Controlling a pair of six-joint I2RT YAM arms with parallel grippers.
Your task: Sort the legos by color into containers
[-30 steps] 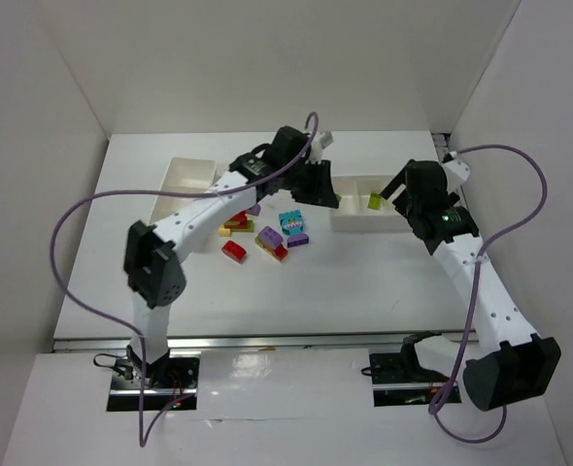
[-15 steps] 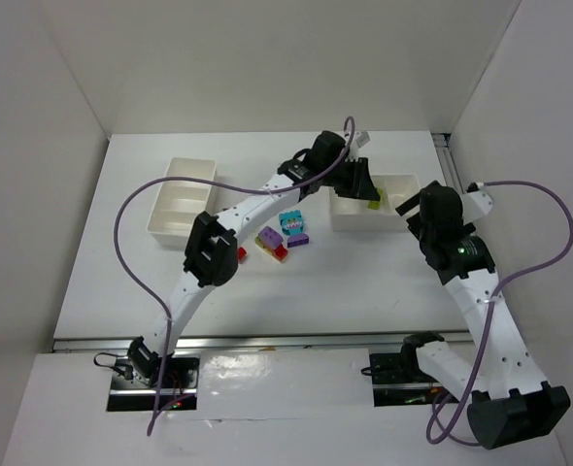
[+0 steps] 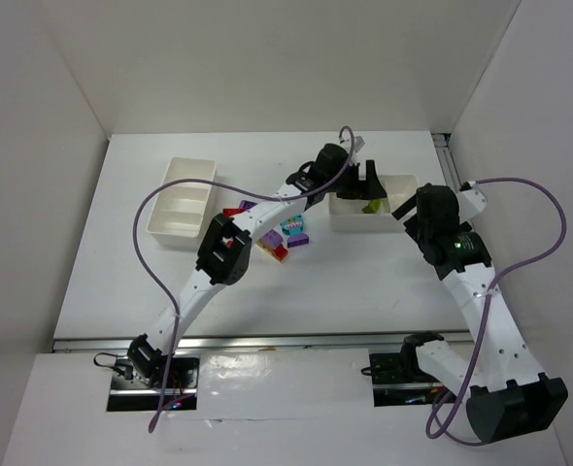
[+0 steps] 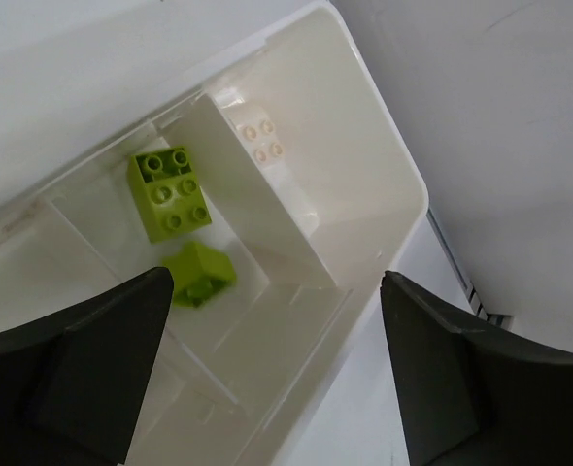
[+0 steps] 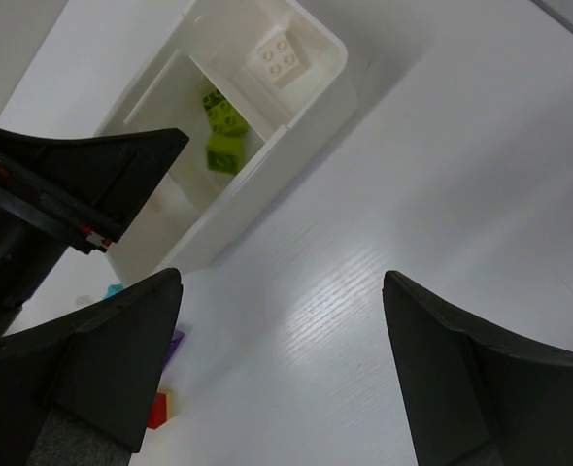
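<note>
Left claw (image 4: 274,311), spread wide and empty, hovers over lime bricks (image 4: 170,190) in the tray (image 4: 379,160).

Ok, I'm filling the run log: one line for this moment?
left gripper: open, empty, above right tray | lime legos: two, in middle compartment | right gripper: open, empty

Lime-green bricks (image 4: 170,192), white tray (image 4: 356,155)

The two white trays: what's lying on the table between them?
In the top view, a cluster of bricks lies between the left tray and the right tray, red, purple and cyan among them, with the left arm crossing above.
</note>
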